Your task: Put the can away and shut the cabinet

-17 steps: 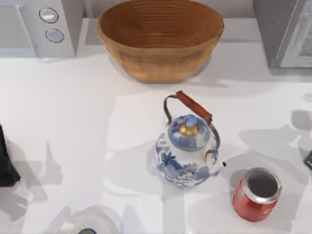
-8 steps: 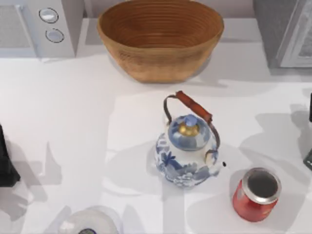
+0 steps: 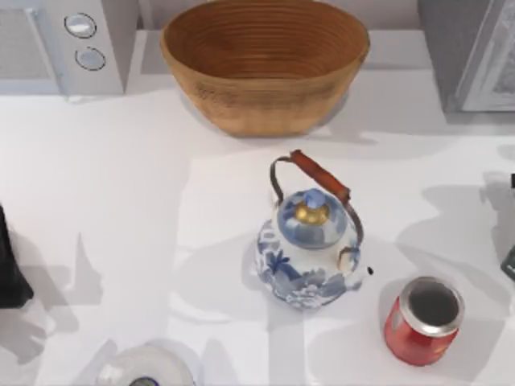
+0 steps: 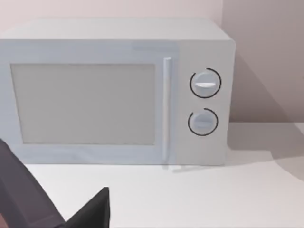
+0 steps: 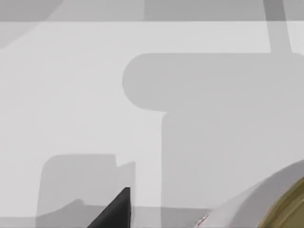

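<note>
The red can [image 3: 424, 320] with its silver top stands upright on the white table, near the front right, just right of the blue-and-white teapot [image 3: 310, 249]. The grey cabinet [image 3: 475, 52] stands at the back right corner. A dark part of my right gripper [image 3: 508, 262] pokes in at the right edge, level with the teapot and apart from the can. My left gripper [image 3: 8, 269] sits at the left edge, far from the can. The left wrist view faces the microwave [image 4: 118, 92].
A large woven basket [image 3: 264, 60] sits at the back middle and a white microwave [image 3: 68, 44] at the back left. A whitish round-topped object [image 3: 146, 368] lies at the front edge. Open table lies between the can and the cabinet.
The right arm's dark parts at the right edge have shifted slightly and its shadows moved on the table. The left arm has stayed where it was at the left edge. The can stays put.
</note>
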Available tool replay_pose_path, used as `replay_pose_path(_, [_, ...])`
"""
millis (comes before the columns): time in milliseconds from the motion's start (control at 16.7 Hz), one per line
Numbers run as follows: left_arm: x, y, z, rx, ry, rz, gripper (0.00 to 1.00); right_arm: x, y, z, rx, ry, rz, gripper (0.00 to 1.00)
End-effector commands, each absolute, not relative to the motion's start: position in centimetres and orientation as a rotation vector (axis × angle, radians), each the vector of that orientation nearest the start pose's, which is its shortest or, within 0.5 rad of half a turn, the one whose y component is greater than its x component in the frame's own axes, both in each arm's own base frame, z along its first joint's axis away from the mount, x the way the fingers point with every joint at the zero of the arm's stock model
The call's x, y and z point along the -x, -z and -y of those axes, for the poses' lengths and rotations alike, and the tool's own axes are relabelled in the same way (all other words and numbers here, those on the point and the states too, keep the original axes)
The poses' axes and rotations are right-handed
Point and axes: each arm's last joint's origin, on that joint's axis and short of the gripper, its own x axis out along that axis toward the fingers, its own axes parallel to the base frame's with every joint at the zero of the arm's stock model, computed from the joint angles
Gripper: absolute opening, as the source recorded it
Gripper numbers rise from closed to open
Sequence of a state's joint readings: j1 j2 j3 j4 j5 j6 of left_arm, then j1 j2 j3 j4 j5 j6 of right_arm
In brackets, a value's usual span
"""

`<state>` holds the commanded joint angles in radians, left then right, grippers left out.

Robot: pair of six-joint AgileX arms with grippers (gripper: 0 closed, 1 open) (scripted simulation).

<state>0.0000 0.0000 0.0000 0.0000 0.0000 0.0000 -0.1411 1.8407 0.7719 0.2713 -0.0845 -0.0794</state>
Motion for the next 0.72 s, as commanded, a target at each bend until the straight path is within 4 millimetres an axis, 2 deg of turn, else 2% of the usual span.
replay_pose_path(540, [-10.57, -16.00, 0.12, 0.000, 0.000, 0.000, 1.00, -33.24, -9.71, 4.32, -0.005, 0.009, -0.794, 0.02])
replay_pose_path(720, [-10.57, -16.00, 0.12, 0.000, 0.000, 0.000, 1.00, -33.24, -9.71, 4.32, -0.005, 0.009, -0.794, 0.00])
